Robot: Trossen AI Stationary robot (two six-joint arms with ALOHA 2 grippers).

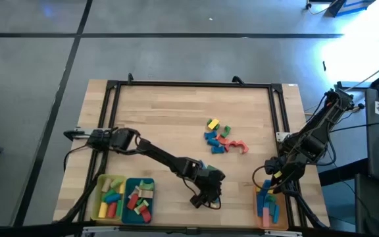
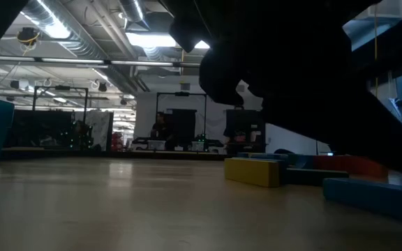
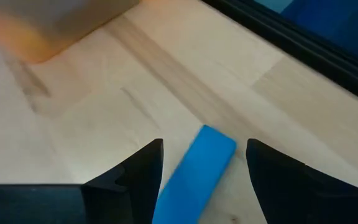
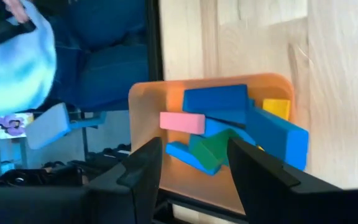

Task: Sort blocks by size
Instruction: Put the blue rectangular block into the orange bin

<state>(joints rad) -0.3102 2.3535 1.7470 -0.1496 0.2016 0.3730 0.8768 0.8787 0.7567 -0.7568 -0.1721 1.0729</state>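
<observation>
The left tool point(image 3: 204, 180) sits low at the table's point(image 1: 176, 118) near edge, fingers spread around a blue block point(image 3: 197, 171) lying flat on the wood (not yet pinched). The right tool point(image 4: 194, 171) hovers over the orange tray point(image 4: 148, 112), fingers apart and empty, above piled blue, pink, green and yellow blocks point(image 4: 229, 124). More loose blocks point(image 1: 221, 138) lie mid-table
</observation>
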